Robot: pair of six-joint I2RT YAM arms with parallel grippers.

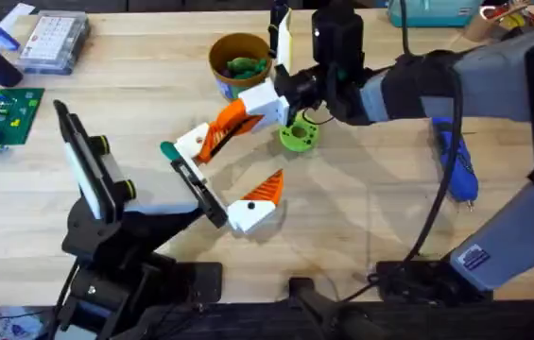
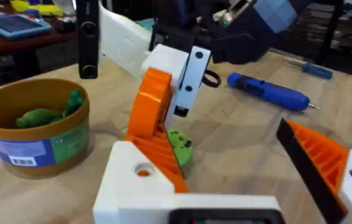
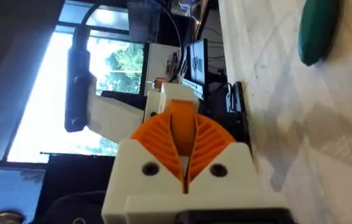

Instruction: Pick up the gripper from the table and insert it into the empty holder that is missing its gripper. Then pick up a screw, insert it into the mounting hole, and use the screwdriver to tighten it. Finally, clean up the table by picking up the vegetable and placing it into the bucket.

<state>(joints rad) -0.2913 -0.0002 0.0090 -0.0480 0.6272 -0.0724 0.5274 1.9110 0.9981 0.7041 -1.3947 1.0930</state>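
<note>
My right gripper (image 1: pixel 274 98) is shut on the orange end of the gripper (image 1: pixel 232 121), a long orange ribbed piece held slanted above the table. Its lower white end (image 2: pixel 139 172) sits at the end of the holder (image 1: pixel 197 185), the black bar on my left arm. The left gripper (image 1: pixel 221 175) stands open, with its orange wedge finger (image 1: pixel 259 200) apart from the bar. Just behind the held piece, a round lime-green object (image 1: pixel 297 136) lies on the table. The mustard bucket (image 1: pixel 238 59) holds dark green pieces. The blue screwdriver (image 1: pixel 456 166) lies at the right.
A green circuit board (image 1: pixel 2 113) and a clear parts box (image 1: pixel 54 42) sit at the far left. A black and white camera mount sits on the right arm. The right arm's cable (image 1: pixel 432 217) crosses the table near the screwdriver.
</note>
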